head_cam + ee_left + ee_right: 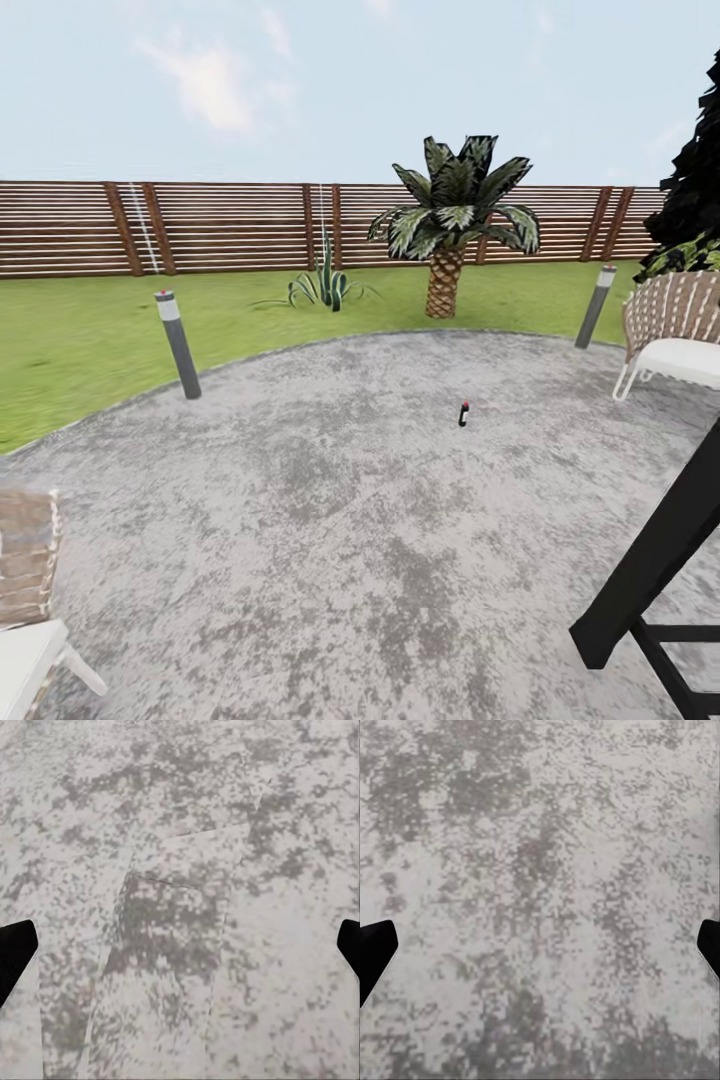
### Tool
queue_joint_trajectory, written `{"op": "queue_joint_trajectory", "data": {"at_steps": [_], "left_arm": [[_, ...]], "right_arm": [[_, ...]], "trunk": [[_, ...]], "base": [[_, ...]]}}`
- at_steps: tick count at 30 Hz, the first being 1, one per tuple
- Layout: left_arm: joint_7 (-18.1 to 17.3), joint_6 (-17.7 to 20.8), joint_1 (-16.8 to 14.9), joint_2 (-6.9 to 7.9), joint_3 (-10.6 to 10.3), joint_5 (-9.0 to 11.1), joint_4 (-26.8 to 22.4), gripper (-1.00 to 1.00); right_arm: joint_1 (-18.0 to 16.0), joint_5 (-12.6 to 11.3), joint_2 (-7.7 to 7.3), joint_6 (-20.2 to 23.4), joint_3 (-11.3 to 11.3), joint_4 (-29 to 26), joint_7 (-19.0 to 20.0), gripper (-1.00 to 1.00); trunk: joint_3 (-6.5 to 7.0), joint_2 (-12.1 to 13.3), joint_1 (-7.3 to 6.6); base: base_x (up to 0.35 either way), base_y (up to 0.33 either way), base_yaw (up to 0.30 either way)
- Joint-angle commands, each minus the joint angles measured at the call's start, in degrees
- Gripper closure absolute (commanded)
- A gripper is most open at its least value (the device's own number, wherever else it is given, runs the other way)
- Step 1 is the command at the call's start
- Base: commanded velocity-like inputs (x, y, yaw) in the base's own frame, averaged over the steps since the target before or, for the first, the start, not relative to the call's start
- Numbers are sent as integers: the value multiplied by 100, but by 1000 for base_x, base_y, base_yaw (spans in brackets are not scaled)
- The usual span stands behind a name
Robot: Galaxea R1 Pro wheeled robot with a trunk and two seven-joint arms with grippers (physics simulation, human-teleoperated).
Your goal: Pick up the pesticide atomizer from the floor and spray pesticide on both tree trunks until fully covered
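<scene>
**Approach phase: atomizer located on patio, both grippers unloaded**

Nearest the robot, each wrist camera looks down on the grey speckled stone patio (180, 870). The left gripper (180, 945) has its two black fingertips (15, 949) at opposite edges of the frame, spread wide with nothing between them. The right gripper (540, 945) is set the same way: spread wide, empty, above bare stone. This posture suits travel, judged from the lack of any object within reach.

At near left stands a woven wicker chair with a white seat cushion (25, 600). At near right, a black angled frame member (660, 560) crosses the head view; its purpose cannot be determined.

At mid distance, slightly right of centre, a small dark bottle with a red top (464, 413) stands upright on the patio, not on the grass. This is probably the pesticide atomizer. It is well apart from both grippers, so the base must close in first.

Further out, two grey bollard lights (178, 345) mark the patio edge, with a second wicker chair (672, 335) at right. Beyond lie the green lawn (80, 340), a spiky green plant (322, 285), a short palm (452, 225) and the brown slatted wooden fence (220, 225).
</scene>
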Motion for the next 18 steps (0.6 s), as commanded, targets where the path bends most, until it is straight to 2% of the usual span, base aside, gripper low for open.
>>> {"op": "queue_joint_trajectory", "data": {"at_steps": [1, 18], "left_arm": [[0, 0, 1, 0, -2, 0, 0, -100], [0, -2, 1, 0, -9, 0, 0, -100]], "right_arm": [[0, 0, 1, 0, 0, 0, 0, -100], [0, 0, 1, 0, 0, 0, 0, -100]], "trunk": [[0, 0, 0], [0, 0, 0]], "base": [[338, 0, 0], [338, 0, 0]]}}
